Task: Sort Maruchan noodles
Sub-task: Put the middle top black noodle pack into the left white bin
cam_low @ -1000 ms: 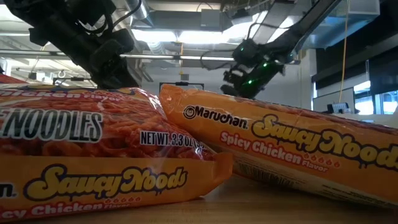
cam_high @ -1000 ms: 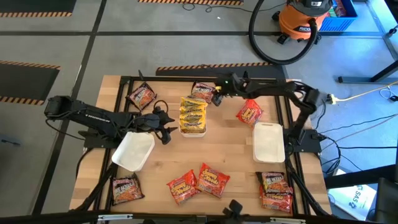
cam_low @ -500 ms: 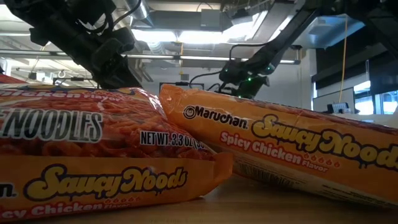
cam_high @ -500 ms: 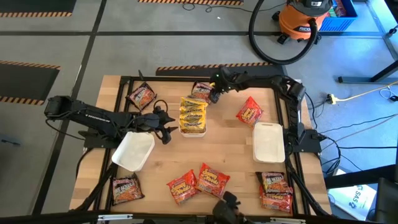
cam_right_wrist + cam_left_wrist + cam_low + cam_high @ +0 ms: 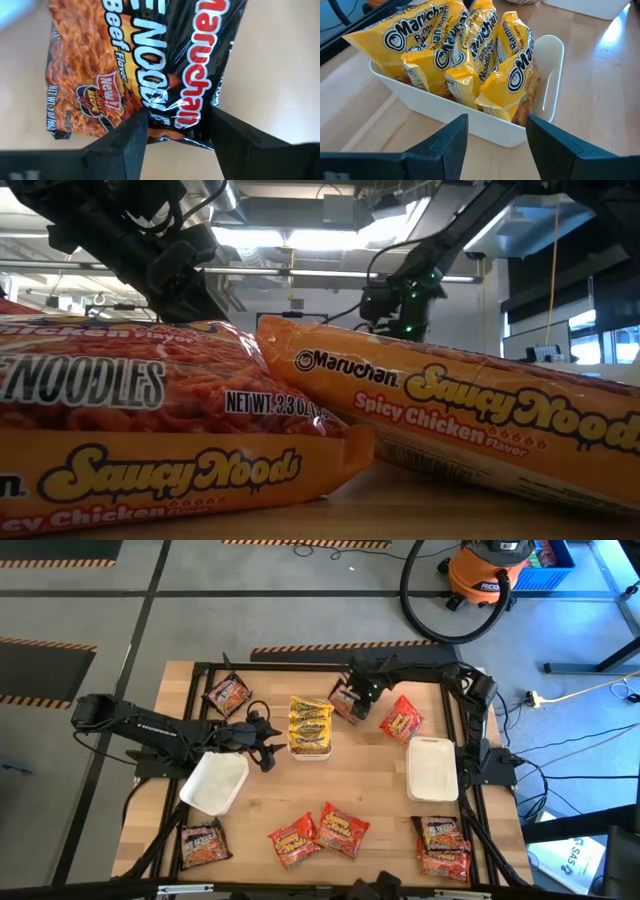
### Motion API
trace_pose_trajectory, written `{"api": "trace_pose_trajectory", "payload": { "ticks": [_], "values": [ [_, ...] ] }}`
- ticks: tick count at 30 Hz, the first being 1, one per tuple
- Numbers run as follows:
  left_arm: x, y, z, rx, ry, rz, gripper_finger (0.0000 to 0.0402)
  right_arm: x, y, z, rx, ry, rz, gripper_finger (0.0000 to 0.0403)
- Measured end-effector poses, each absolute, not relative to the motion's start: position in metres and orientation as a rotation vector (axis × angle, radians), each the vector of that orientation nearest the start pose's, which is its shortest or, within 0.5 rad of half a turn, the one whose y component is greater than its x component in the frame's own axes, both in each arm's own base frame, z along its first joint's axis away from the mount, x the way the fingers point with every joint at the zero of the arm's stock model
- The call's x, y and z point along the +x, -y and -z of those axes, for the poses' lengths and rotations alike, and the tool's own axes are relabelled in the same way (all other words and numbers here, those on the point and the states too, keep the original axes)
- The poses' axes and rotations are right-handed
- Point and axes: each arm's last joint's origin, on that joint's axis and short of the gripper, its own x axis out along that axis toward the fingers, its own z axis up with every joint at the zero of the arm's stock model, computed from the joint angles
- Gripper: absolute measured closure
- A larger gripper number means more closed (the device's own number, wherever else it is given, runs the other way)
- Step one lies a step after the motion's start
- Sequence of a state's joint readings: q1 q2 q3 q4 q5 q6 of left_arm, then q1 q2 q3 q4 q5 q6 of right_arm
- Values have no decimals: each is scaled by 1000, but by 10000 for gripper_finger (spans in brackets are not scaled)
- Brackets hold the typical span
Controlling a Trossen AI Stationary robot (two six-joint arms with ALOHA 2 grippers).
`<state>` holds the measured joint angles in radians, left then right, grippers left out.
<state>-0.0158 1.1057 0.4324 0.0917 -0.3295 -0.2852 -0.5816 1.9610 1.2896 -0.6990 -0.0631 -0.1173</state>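
A pale wooden table (image 5: 370, 785) with a black frame stands on a grey floor marked with striped hazard tape; an orange shop vacuum (image 5: 488, 570) sits beyond it. Near the table's middle, a white tray (image 5: 310, 750) is packed with yellow Maruchan packets (image 5: 310, 722) standing on edge. Two more white trays lie bare: one (image 5: 214, 782) under the left arm, one (image 5: 432, 768) on the right side. Red-orange packets (image 5: 320, 830) lie along the near edge. The left gripper (image 5: 268, 743) hovers just beside the filled tray, fingers apart, holding nothing. The right gripper (image 5: 352, 700) has its fingers clamped on a dark beef packet (image 5: 150, 65) at the far side.
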Motion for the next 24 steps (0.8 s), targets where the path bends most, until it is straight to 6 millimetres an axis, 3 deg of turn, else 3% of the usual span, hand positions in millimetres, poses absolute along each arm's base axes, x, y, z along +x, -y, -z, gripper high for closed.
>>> {"api": "trace_pose_trajectory", "payload": {
  "ticks": [6, 12, 17, 24],
  "values": [
    [210, -6, -181, -178, -528, -377, 209, 298, 170, -160, 356, -1510, 270, 214],
    [210, -5, -181, -198, -527, -373, 209, 293, 160, -191, 333, -1416, 186, 214],
    [212, -4, -183, -219, -516, -321, 209, 277, 179, -209, 346, -1201, 177, 214],
    [213, 3, -185, -222, -489, -271, 209, 249, 214, -187, 480, -1045, 287, 214]
  ]
}}
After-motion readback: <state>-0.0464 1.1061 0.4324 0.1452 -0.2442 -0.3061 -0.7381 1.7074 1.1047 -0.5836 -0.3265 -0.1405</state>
